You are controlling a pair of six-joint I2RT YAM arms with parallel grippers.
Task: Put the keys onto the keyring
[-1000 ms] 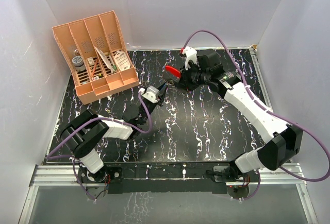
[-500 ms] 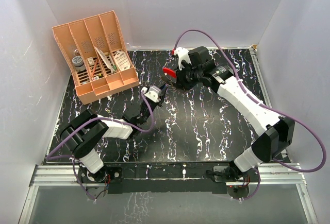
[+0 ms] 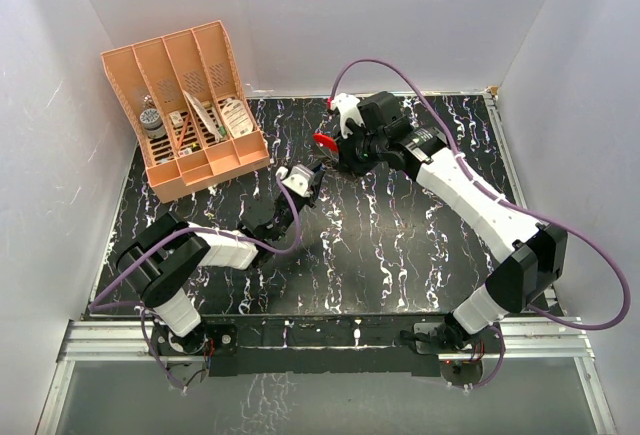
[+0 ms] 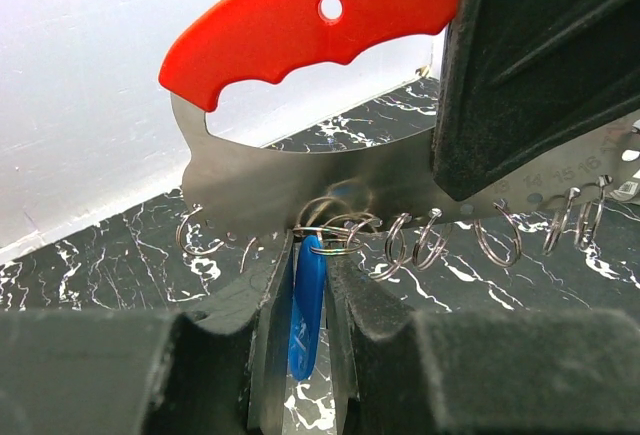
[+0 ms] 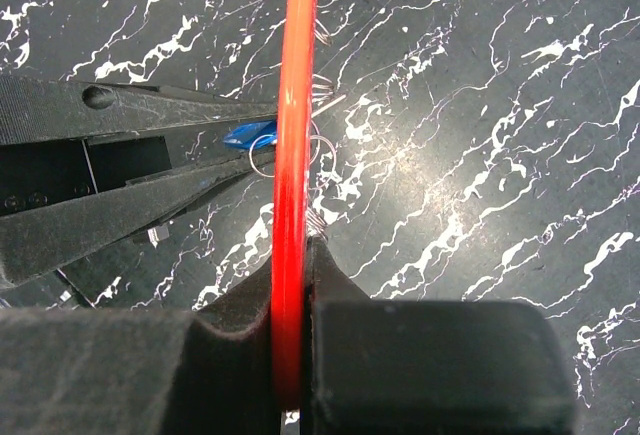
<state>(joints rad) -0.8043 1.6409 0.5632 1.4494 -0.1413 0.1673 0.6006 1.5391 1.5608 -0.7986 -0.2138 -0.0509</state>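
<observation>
**Key up against the keyring, both claws loaded**

- The key (image 4: 306, 315) is blue-headed and stands edge-on, pinched between the fingers of the left claw (image 4: 308, 255). That claw is narrow and clamped on the key's head.
- The small split ring (image 4: 335, 230) on top of the key overlaps the lower silver edge of the keyring (image 4: 320, 15). I can't tell if it's actually hooked on.
- The keyring has a red grip on top and a silver plate below, with a row of wire loops (image 4: 497, 245) along the bottom edge.
- The right claw (image 5: 295, 285) is closed on the keyring. From that wrist I see it edge-on as a thin red line, with the blue key (image 5: 250, 136) just left of it.
- From the top view, the two claws meet over the far middle of the black marbled surface (image 3: 400, 245), the left claw (image 3: 316, 167) coming from below-left and the right claw (image 3: 335, 145) from the right. The keyring (image 3: 325, 140) is held up off the surface.
- A peach organizer (image 3: 190, 105) sits in the far left corner, well apart from all this.
</observation>
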